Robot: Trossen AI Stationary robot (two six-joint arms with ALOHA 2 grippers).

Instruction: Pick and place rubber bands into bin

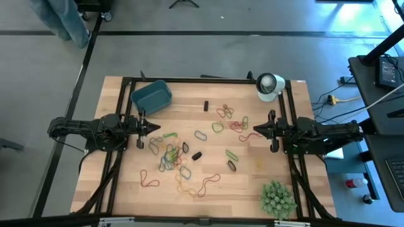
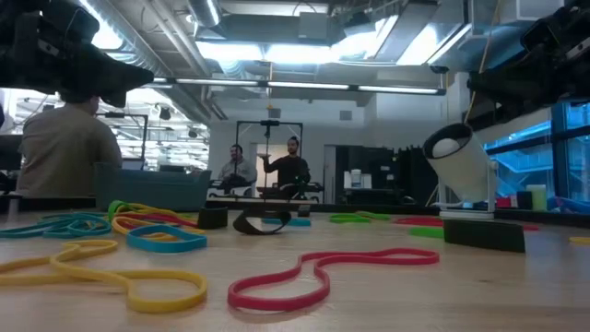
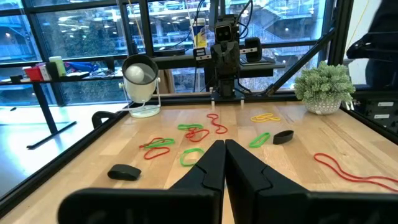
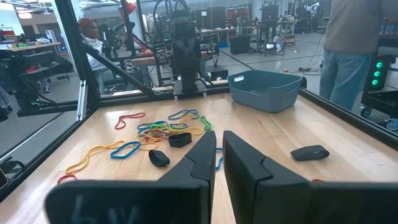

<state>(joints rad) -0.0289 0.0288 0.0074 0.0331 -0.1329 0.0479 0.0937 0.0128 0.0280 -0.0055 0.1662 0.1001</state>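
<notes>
A busy lab surrounds the wooden table [image 1: 252, 183]. The rubber bands [image 1: 170, 154] lie scattered mid-table, the bin [image 1: 151, 96] near the left gripper [image 1: 156, 128]. Both it and the right gripper [image 1: 256, 130] hover pinched and empty; I'd spread one before descending squarely.

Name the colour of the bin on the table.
Teal-blue; the bin shows best in the right wrist view.
</notes>
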